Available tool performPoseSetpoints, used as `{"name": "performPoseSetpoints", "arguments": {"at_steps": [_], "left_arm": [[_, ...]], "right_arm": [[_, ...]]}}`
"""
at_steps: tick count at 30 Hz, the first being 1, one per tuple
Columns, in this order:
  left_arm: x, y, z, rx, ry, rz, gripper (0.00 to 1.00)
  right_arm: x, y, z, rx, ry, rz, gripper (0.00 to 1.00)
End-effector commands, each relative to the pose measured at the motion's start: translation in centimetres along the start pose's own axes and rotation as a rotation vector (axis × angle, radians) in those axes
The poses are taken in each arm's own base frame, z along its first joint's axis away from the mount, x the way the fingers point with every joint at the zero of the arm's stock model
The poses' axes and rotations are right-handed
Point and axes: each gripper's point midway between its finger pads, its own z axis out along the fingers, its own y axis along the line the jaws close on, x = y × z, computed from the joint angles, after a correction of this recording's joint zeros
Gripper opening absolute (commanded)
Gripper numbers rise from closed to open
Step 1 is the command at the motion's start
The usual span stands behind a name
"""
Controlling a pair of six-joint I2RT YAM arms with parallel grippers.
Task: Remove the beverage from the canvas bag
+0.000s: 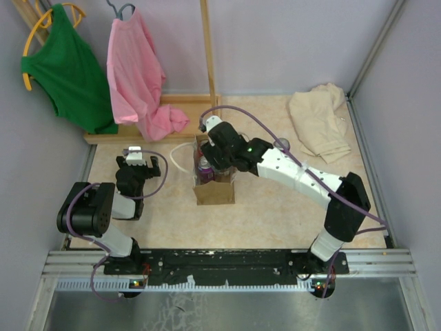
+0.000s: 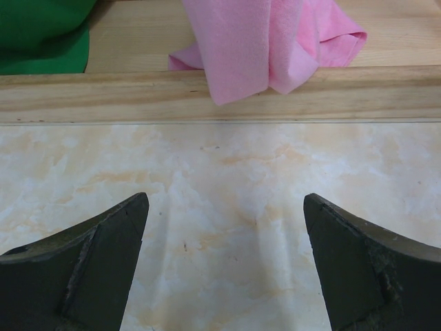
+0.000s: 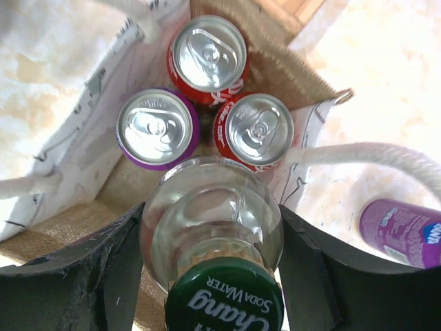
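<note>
Right tool: dark fingers pressed on either side of a clear glass soda-water bottle, pinching it at the shoulder. Green cap faces the wrist camera. The bottle is upright in the open mouth of the canvas bag. Cannot tell whether its base rests on the bag floor.

Beside the bottle in the bag: a purple can and two red cans, all upright, tops up, packed touching. White rope handles splay to either side of the mouth. On the tabletop just outside the bag stands another purple can.

From above, the bag stands mid-tabletop with the right arm reaching over it. A cream cloth heap sits well apart in the far right corner.

Left tool: spread wide, holding nothing, over bare tabletop well left of the bag. Ahead of it is a wooden rail, with a pink garment draped over it and a green garment to the left.
</note>
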Motion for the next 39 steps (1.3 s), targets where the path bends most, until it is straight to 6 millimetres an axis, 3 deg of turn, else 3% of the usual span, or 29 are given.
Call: {"name": "performPoseSetpoints", "arguments": {"at_steps": [1, 10, 17, 25, 28, 34, 39], "left_arm": [[-0.8, -0.1, 0.4, -0.001, -0.030, 0.002, 1.00], [-0.8, -0.2, 0.4, 0.000, -0.031, 0.002, 1.00], [-0.8, -0.1, 0.4, -0.001, -0.031, 0.001, 1.00], [-0.9, -0.1, 0.4, -0.002, -0.031, 0.002, 1.00], [-0.8, -0.1, 0.4, -0.001, -0.030, 0.002, 1.00], [-0.8, -0.1, 0.4, -0.001, -0.031, 0.001, 1.00], [-0.8, -0.1, 0.4, -0.001, -0.031, 0.002, 1.00]], "right_arm": [[-9.4, -1.8, -6.2, 0.028, -0.297, 0.037, 0.00], [-13.9, -4.3, -10.5, 0.119, -0.448, 0.023, 0.00], [-17.4, -6.7, -15.1, 0.196, -0.606, 0.059, 0.00], [-19.1, -11.9, -21.0, 0.434, -0.780, 0.131, 0.00], [-18.3, -15.0, -21.2, 0.533, -0.742, 0.151, 0.00], [-14.4, -20.6, -19.0, 0.610, -0.633, 0.260, 0.00], [-11.4, -22.4, -15.8, 0.577, -0.544, 0.306, 0.00]]}}
